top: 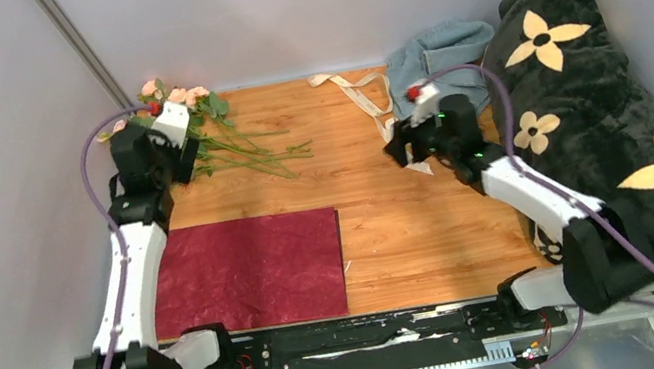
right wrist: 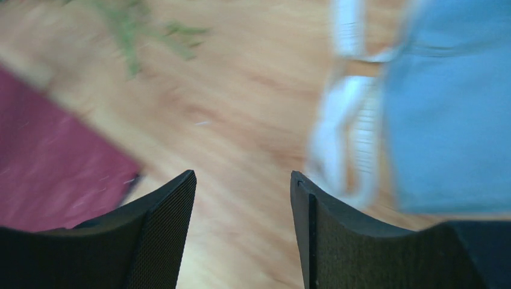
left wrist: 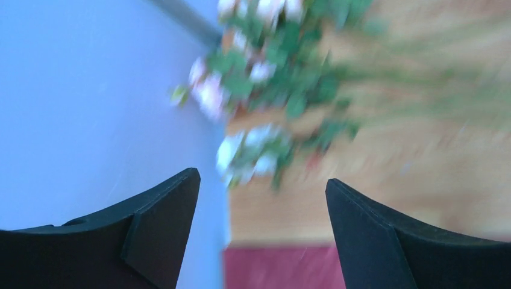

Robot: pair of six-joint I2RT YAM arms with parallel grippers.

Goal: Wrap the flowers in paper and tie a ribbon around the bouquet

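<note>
Two arms: bases at the near table edge, the left reaching toward the far-left corner, the right in toward the table centre, so the work looks split left and right
Paper (top: 252, 271): dark red sheet lying flat on the near-left of the table (top: 411, 220), nothing on it; laid out as the bed for the stems, I judge
Left gripper (left wrist: 262, 180): jaws spread wide, nothing between them; hangs above the far-left corner, aimed at the flower heads
Right gripper (right wrist: 244, 174): jaws apart and empty; over bare wood just beside the ribbon
Flowers (top: 241, 149): pink and cream heads against the far-left wall, stems fanned toward table centre, well apart from the paper
Ribbon (top: 366, 96): cream strip in loose loops at far centre, touching the cloth's edge, its near end under the right wrist
Cloth (top: 436, 48): grey-blue, bunched far right
Blanket (top: 582, 99): black with cream flowers, heaped along the right side
Stage: wrapping not begun; both wrist views blurred, fine contact unreadable
</note>
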